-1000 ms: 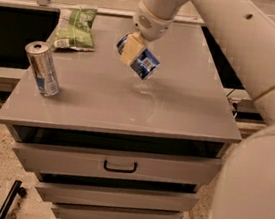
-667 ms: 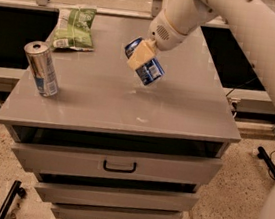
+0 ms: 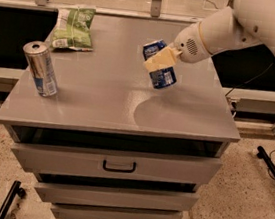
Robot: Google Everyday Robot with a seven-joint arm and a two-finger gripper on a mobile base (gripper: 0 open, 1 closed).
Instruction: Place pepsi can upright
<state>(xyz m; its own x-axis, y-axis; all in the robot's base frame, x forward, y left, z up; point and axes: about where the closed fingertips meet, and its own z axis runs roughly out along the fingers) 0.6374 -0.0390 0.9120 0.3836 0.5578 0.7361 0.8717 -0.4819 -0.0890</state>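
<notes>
Gripper (image 3: 159,62), pale yellow fingers on the end of a white arm (image 3: 223,29) that reaches in from 2 o'clock, is clamped across the short dark-blue aluminium pepsi can (image 3: 164,79). One finger (image 3: 160,60) lies diagonally over the can's upper half. Can is tilted, silver top toward 11 o'clock, base toward 5 o'clock, and looks held just clear of the surface. Faint shadow (image 3: 159,115) on the top at 6 o'clock from it.

Below: flat top of a grey metal drawer cabinet (image 3: 103,102), can over its right-centre. At 8 o'clock from the gripper, well apart, a taller slim silver can with blue marks (image 3: 41,68) stands upright near the left edge. At 10 o'clock, a green crinkled snack bag (image 3: 73,27) lies flat at the back left corner.

Cabinet front: top drawer with a black handle (image 3: 119,166), two more drawers under it. Dark gaps above the drawers; contents cannot be told
</notes>
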